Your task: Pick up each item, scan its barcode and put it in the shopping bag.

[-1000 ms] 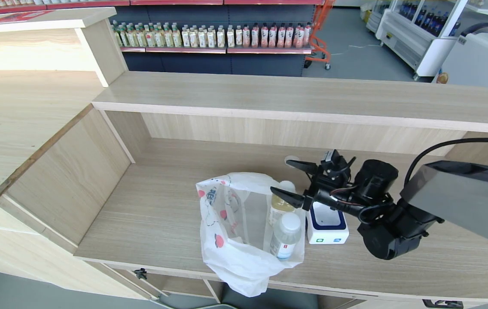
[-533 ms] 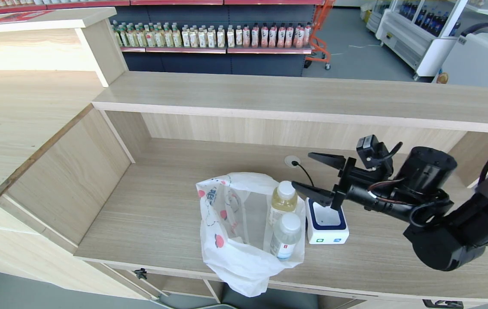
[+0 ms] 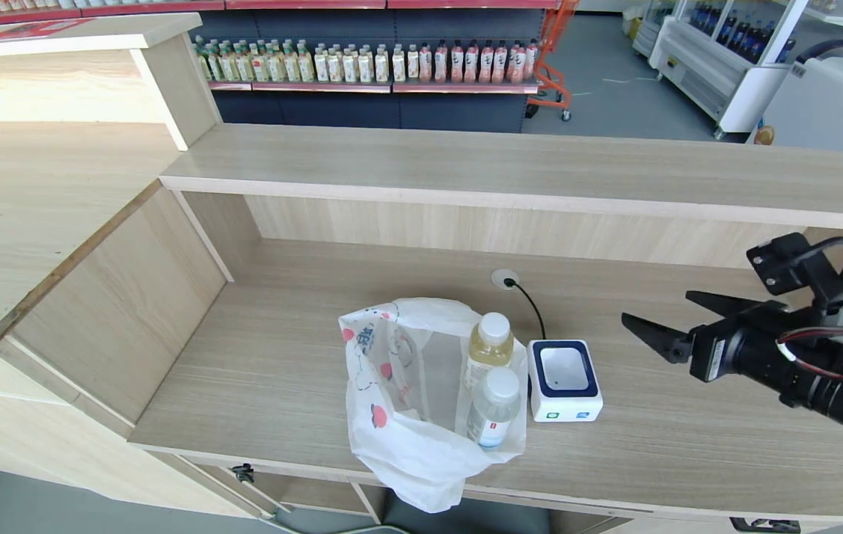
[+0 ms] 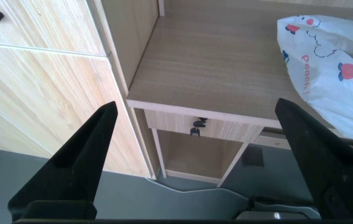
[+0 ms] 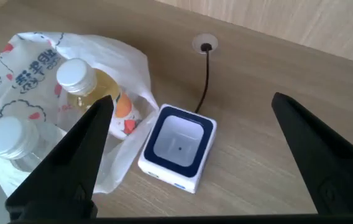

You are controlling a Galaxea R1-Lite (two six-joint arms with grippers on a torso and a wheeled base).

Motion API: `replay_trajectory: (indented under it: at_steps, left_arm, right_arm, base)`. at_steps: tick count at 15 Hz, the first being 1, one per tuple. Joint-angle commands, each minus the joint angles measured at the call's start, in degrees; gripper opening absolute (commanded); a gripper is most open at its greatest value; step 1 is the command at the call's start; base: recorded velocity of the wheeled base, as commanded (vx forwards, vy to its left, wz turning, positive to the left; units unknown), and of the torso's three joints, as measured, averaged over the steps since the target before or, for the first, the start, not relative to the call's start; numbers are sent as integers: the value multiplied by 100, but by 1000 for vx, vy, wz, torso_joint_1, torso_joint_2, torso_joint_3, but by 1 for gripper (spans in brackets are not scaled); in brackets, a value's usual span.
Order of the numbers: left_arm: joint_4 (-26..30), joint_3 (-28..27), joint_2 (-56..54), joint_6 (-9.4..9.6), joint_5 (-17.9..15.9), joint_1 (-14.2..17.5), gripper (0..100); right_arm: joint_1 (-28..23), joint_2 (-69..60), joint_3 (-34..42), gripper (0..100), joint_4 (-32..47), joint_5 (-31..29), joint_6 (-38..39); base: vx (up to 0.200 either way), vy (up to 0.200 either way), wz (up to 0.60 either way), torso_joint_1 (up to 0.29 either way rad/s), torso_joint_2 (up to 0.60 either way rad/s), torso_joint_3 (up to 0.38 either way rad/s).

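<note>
Over the right end of the counter (image 3: 280,371), head view, the right gripper (image 3: 655,308) has pulled back from the shopping bag (image 3: 392,400), jaws spread and empty; left wrist view, the left gripper (image 4: 195,106) is likewise spread; right wrist view, the yellow drink bottle (image 5: 80,81) and clear bottle (image 5: 5,140) stand bagged beside the scanner (image 5: 178,146), so bagging looks finished.

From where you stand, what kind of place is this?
Most likely a shop checkout. A barcode scanner sits on a wooden counter beside a shopping bag, and shelves of bottled drinks line the aisle behind.
</note>
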Motion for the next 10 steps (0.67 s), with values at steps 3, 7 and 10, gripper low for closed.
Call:
replay_trajectory:
  at_steps: [3,7,10]
  left_arm:
    - [-1,0,-2,-11,1,0,100]
    - [-1,0,-2,-2,1,0,100]
    - [-1,0,-2,-2,1,0,100]
  right_arm:
    - [-800,-1444,1005,100,372,-644,0]
    - [-1283,-2947,2447,100,723,-697,-26]
    - [-1327,-4591,2447,100,2253,-732,-8]
  base:
    - [0,0,0,0,0,0]
    - [0,0,0,0,0,0]
    - [0,0,0,0,0,0]
